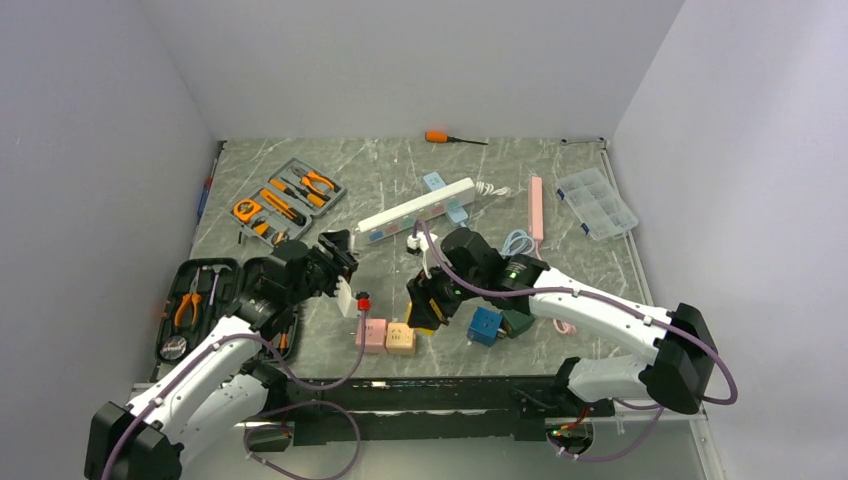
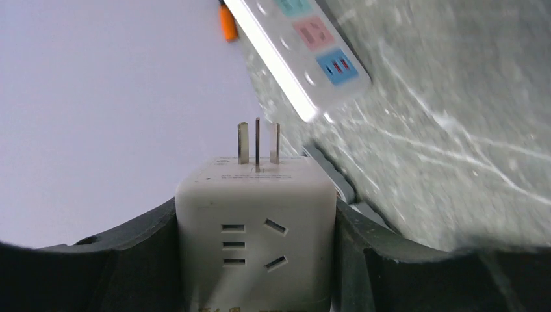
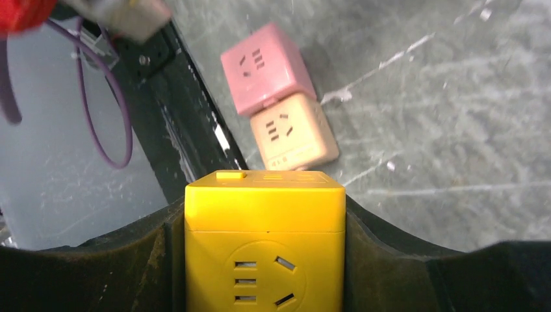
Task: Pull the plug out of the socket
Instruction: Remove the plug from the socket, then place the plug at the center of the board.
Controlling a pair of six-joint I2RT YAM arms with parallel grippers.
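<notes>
The plug [image 2: 256, 234] is a white cube with three bare metal prongs on its far face, pointing away from the camera. My left gripper [image 2: 255, 214] is shut on its two sides. In the top view the plug [image 1: 347, 298] hangs over the table's near left part. The socket [image 3: 263, 240], a yellow cube, sits between the pads of my right gripper [image 3: 263, 208], which is shut on it. From above, the socket [image 1: 422, 315] is a short gap to the right of the plug. The two do not touch.
A pink cube [image 1: 371, 334] and a beige cube [image 1: 400, 337] lie side by side below the gap. A blue cube [image 1: 486, 326] lies right of the socket. A white power strip [image 1: 415, 210], a grey tool tray [image 1: 290, 200] and a clear box [image 1: 597, 203] lie farther back.
</notes>
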